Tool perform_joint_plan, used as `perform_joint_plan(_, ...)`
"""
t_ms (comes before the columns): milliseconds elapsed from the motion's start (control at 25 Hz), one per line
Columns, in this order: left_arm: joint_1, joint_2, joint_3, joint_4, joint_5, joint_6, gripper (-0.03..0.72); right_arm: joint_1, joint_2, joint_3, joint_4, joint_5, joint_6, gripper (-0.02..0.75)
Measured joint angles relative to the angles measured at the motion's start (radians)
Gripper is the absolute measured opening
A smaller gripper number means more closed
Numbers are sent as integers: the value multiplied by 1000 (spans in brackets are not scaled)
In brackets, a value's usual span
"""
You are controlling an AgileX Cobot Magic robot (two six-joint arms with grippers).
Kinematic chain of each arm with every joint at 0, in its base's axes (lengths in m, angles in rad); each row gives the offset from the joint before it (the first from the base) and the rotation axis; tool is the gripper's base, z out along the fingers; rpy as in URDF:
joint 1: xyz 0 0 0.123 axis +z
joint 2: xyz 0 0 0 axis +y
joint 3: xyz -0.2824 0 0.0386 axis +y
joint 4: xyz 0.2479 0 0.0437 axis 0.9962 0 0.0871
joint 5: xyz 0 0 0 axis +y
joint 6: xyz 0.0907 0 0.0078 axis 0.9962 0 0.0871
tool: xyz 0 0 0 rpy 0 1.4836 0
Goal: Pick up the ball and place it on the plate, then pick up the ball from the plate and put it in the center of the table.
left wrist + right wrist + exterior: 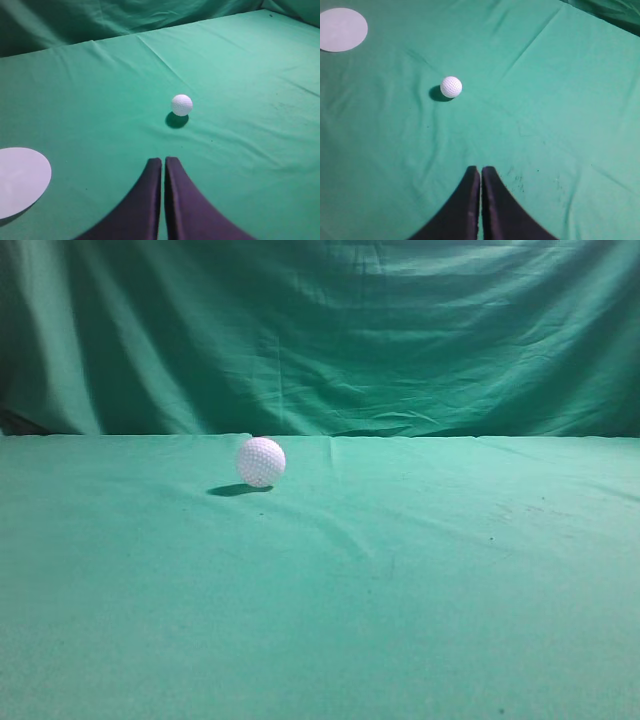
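The white dimpled ball rests on the green cloth table, left of middle in the exterior view. It also shows in the left wrist view and the right wrist view. The flat white plate lies on the cloth at the lower left of the left wrist view and at the top left of the right wrist view; it is out of the exterior view. My left gripper is shut and empty, short of the ball. My right gripper is shut and empty, well short of the ball.
A draped green curtain hangs behind the table. The cloth has shallow wrinkles and a few dark specks near the right gripper. Neither arm shows in the exterior view.
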Motion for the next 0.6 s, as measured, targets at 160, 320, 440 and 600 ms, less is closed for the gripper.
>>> perform_joint_plan(160, 0, -2, 4, 26, 2, 0, 0, 0, -179, 199, 20, -97, 0, 0)
perform_joint_plan(320, 0, -4, 8, 53, 22, 0, 0, 0, -325, 368, 70, -200, 0, 0)
perform_joint_plan(440, 0, -4, 17, 57, 45, 0, 0, 0, -405, 494, 120, -304, 0, 0)
perform_joint_plan(600, 0, -4, 82, 59, 11, 0, 0, 0, -458, 647, 169, -468, 0, 0)
